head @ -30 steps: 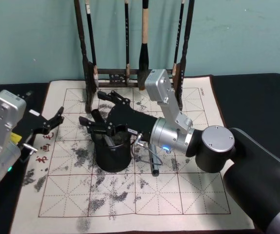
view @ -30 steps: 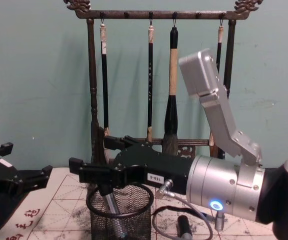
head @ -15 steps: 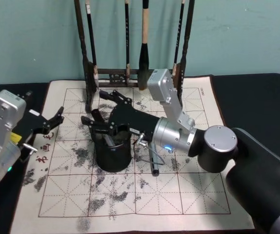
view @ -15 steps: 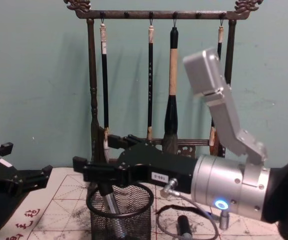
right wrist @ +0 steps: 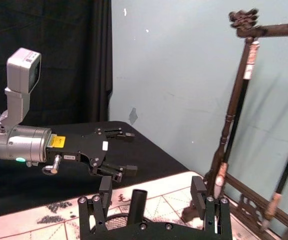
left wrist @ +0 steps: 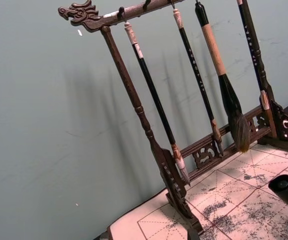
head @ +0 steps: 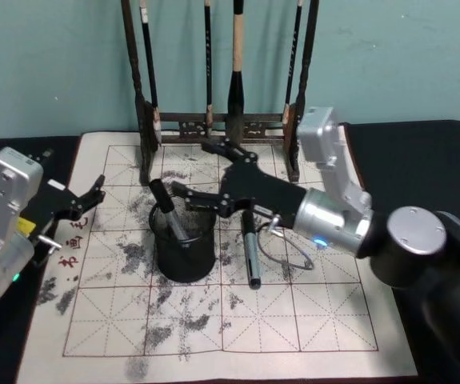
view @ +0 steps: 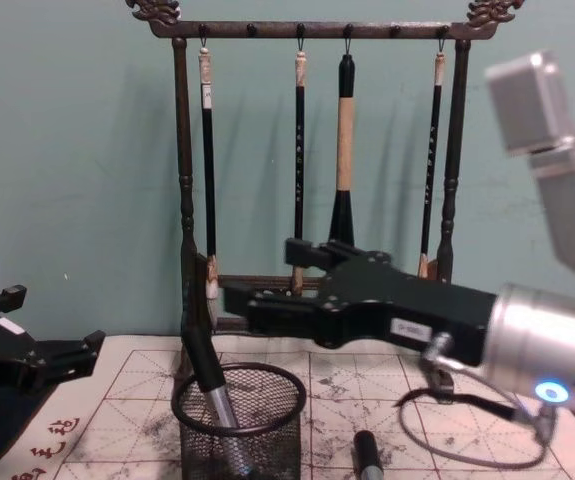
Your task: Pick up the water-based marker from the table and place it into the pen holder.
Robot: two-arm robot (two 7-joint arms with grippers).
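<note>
Water-based marker (head: 166, 210) leaning inside wire-mesh pen holder (head: 186, 262) on cloth-covered table (head: 310, 320), right gripper (head: 190, 166) spread wide, empty, just above holder, left gripper (head: 92, 202) open, empty, at cloth's left edge

A wooden brush rack (view: 182, 150) stands far back with four brushes (view: 345, 130) hanging; nearer, a dark pen (head: 250, 254) lies flat.

From the head camera we can't see the lower half of the black-and-silver marker (head: 164, 206) inside the round black wire-mesh cup (head: 186, 260). In the chest view the bottom edge chops off the cup's base and most of the black pen (view: 366, 455) lying beside it.
</note>
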